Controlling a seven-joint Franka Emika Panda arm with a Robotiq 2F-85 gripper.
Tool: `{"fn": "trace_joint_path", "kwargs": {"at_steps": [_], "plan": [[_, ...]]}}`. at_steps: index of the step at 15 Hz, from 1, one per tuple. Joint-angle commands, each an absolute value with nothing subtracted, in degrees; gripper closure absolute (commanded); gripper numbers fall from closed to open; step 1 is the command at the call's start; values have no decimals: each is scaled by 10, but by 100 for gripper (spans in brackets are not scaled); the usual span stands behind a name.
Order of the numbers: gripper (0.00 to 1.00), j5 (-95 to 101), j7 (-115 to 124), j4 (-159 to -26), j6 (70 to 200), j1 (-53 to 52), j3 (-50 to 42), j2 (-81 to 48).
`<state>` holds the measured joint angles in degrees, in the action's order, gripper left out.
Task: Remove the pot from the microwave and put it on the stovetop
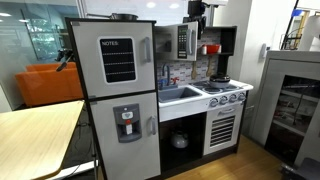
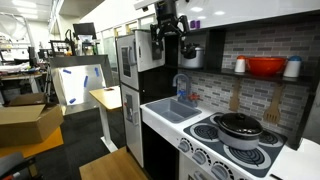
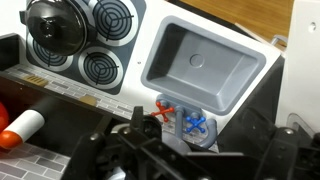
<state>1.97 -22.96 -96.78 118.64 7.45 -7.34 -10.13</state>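
- Your gripper [image 2: 172, 38] hung at the upper centre of the frame, jaws spread wide with nothing between them.
- A black pot showed on the stovetop in every view. I judged that another sat behind the door of the microwave [image 1: 185, 40], in the upper middle of that frame.
- The step in hand looked to be getting that door open, so your first target was the handle, not the pot.
- The wrist view looked down on the sink [image 3: 200, 65] at centre and the stovetop [image 3: 82, 43] at upper left. The hand therefore pointed downward, and you needed to turn it toward the door face before closing in.
- Whether the door was shut or ajar could not be told at this size, so it was worth checking before you committed.
- The black pot [image 2: 240, 125] filled one burner at lower right, so you had to plan on a free burner for the set-down.
- The faucet [image 3: 188, 125] stood under the hand, and a low sweep risked clipping it.
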Motion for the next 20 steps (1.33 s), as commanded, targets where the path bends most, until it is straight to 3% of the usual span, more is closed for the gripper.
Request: {"fn": "trace_joint_path", "kwargs": {"at_steps": [1,20], "plan": [[0,21,-229,-966,1184,81,-67,-102],[0,48,-221,-939,1182,91,-77,-112]]}}
